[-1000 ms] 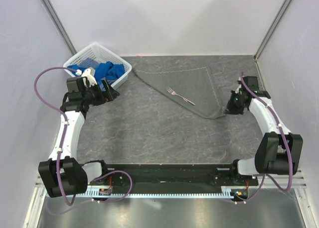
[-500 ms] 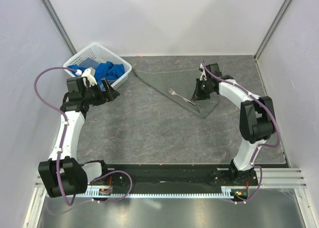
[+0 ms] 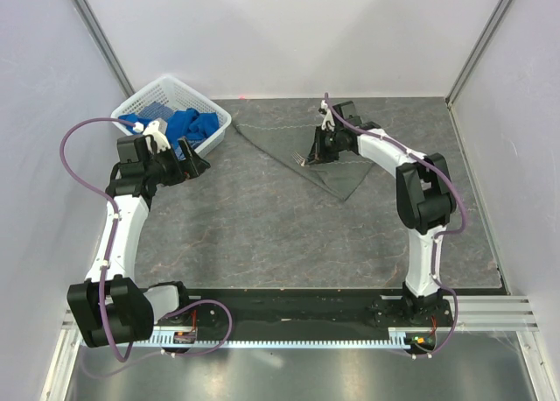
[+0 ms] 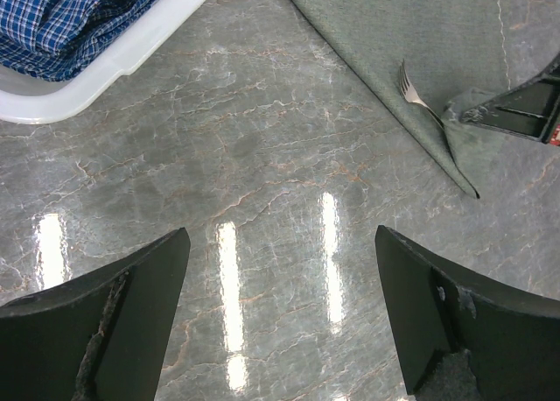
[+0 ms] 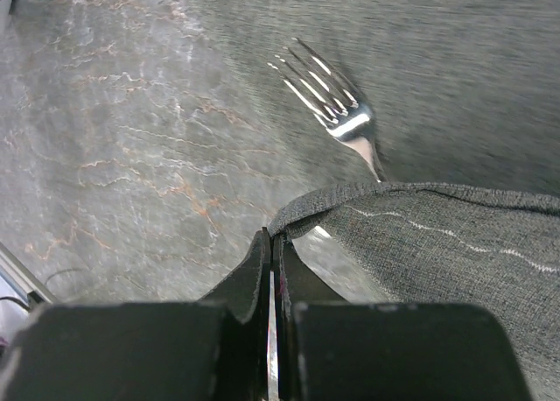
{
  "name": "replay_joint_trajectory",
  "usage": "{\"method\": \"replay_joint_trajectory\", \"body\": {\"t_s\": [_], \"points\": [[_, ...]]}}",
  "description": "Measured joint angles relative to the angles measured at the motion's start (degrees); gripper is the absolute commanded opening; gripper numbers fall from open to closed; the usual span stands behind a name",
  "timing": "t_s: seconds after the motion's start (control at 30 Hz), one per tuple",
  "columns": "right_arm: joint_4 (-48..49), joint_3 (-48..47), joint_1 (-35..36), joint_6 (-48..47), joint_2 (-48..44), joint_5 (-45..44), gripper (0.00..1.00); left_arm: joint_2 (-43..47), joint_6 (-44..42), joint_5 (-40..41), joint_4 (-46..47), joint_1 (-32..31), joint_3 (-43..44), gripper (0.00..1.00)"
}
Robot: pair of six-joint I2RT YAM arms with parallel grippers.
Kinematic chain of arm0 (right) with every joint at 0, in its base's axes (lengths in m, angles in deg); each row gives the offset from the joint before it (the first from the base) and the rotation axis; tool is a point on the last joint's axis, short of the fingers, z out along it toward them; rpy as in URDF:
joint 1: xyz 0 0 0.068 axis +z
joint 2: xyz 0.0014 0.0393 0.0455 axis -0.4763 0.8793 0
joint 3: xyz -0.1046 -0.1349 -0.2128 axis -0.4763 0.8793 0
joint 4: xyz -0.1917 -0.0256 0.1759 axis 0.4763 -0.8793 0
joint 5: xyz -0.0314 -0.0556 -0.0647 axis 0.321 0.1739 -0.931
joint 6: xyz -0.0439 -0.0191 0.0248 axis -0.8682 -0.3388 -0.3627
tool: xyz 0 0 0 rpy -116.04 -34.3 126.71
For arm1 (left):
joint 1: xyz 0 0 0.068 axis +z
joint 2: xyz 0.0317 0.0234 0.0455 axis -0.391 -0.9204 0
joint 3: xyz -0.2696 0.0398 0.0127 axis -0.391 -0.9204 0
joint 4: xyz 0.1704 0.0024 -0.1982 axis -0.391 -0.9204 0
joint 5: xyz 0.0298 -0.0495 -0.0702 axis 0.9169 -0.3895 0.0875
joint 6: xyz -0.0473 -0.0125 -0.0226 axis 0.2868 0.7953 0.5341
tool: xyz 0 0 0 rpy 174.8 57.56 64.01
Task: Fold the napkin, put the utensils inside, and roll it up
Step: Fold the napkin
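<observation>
Your right hand [image 5: 272,240] grips the napkin [image 5: 455,239] edge, fold half-laid over the fork [image 5: 346,121] just ahead; rolling remains.

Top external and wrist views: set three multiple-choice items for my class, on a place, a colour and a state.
1. Where does the fork lie? A on the napkin; B on a plate; C on the floor.
2. What colour are the cloths in the white basket? A red; B blue; C yellow.
3. How is the right hand? A wide open; B shut on the napkin's edge; C shut on a spoon.
Key: A, its tines rest on grey cloth; B, blue folds fill the basket; B, it pinches the hem shut.
</observation>
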Motion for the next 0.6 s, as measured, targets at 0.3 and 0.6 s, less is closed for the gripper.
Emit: {"method": "replay_joint_trajectory", "body": {"t_s": [0.3, 0.6], "points": [[0.42, -3.82, 2.21, 0.85, 5.22, 1.46, 0.00, 0.02, 0.00, 0.00, 0.02, 0.00, 0.00, 0.94], [1.42, -7.67, 2.89, 1.60, 8.79, 1.42, 0.00, 0.02, 0.00, 0.02, 0.00, 0.00, 0.00, 0.94]]}}
